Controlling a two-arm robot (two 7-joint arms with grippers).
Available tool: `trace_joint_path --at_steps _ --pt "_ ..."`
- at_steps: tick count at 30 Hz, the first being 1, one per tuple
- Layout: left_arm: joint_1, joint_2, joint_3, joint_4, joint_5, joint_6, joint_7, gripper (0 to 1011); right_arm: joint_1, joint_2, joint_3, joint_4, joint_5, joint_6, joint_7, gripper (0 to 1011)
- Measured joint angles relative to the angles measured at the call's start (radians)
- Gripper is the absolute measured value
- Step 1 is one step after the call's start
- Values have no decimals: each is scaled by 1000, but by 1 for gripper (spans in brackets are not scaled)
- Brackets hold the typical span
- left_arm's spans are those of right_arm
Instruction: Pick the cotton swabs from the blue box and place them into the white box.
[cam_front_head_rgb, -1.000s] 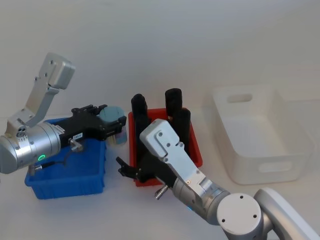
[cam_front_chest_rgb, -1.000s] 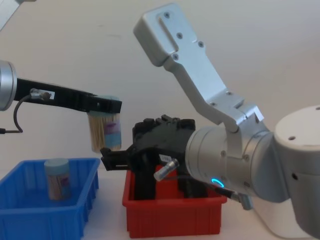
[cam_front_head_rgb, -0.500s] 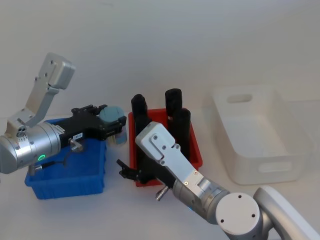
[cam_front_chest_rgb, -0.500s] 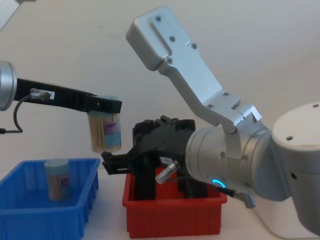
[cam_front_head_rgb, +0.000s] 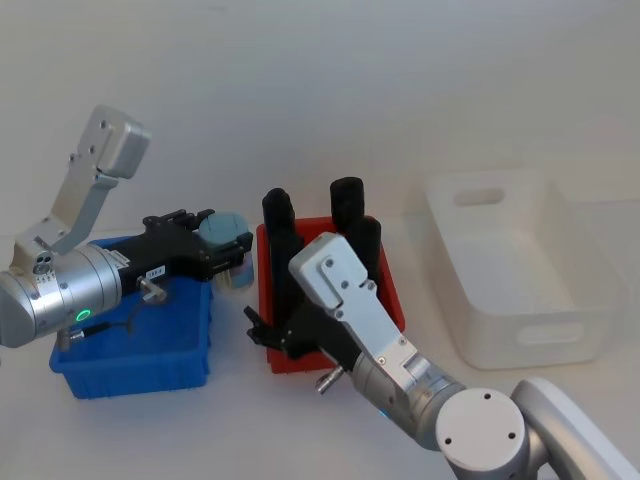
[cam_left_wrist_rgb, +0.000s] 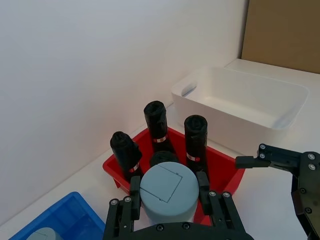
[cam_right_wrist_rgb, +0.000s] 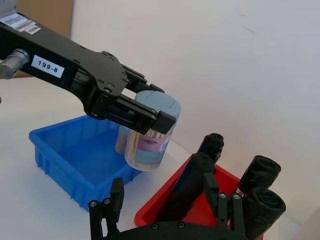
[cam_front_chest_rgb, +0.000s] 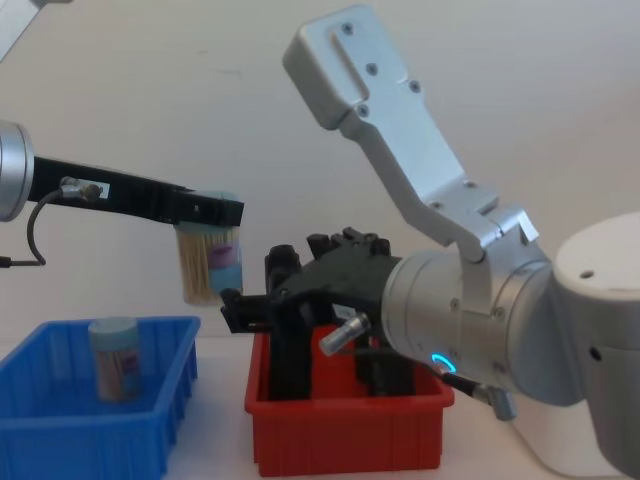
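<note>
Clamping cotton swabs (cam_front_chest_rgb: 210, 265), L hand (cam_front_chest_rgb: 208, 213)

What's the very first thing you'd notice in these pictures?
The left pincer holds a jar of cotton swabs up in the air, above the edge of the blue box nearest the red bin. Close by, the right pincer hangs open and points toward that jar. Tall black objects stand in the red bin, and a second jar stands in the blue box.
</note>
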Motion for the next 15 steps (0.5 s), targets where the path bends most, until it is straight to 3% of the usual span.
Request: trace_joint_path --at_steps 15 --pt "0 0 0 0 0 0 0 669 -37 23 20 -53 91 9 -38 1002"
